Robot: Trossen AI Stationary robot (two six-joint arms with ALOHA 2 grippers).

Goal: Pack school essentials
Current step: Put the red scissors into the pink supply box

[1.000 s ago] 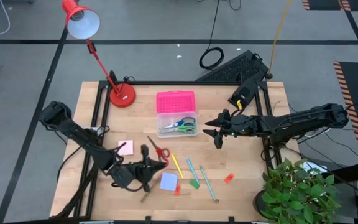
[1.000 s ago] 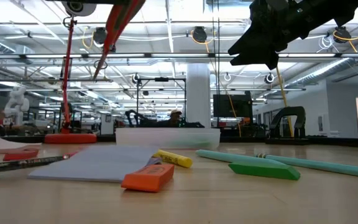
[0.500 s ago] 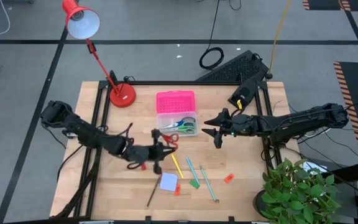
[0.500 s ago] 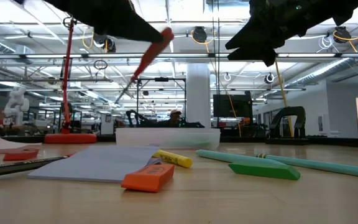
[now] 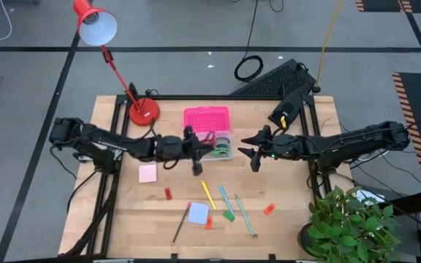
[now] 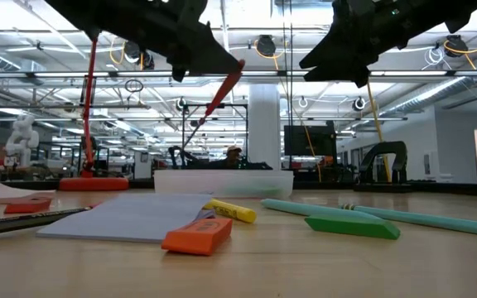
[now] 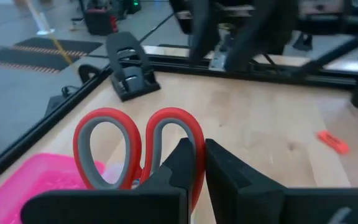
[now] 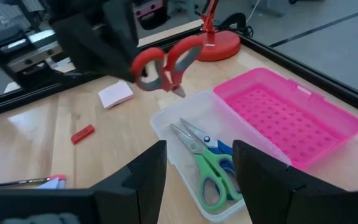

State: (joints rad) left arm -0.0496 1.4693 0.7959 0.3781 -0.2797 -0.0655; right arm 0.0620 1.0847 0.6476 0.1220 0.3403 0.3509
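Red-handled scissors hang in the air in my left gripper, which is shut on them at the near left edge of the clear box. The box's pink lid lies open behind it. Inside lie green- and blue-handled scissors. My right gripper hovers open just right of the box, touching nothing. On the table rest a pink note pad, a blue note pad, pencils and small erasers. My left gripper pinches the red scissors between its two fingers at the outer side of one handle loop. Both loops stick out past the fingertips. The scissors are lifted clear of the table, tilted, with the blades slanting down. My own fingers hide the exact place of contact.
A red desk lamp stands at the far left of the table. A potted plant sits off the near right corner. A dark pencil, a green eraser and an orange-red eraser lie near the front.
My left gripper has carried the red scissors from the near part of the table toward the far edge and to the right, up to the clear box. The scissors have stayed clear of the table and have turned in the air. My right gripper has kept still.
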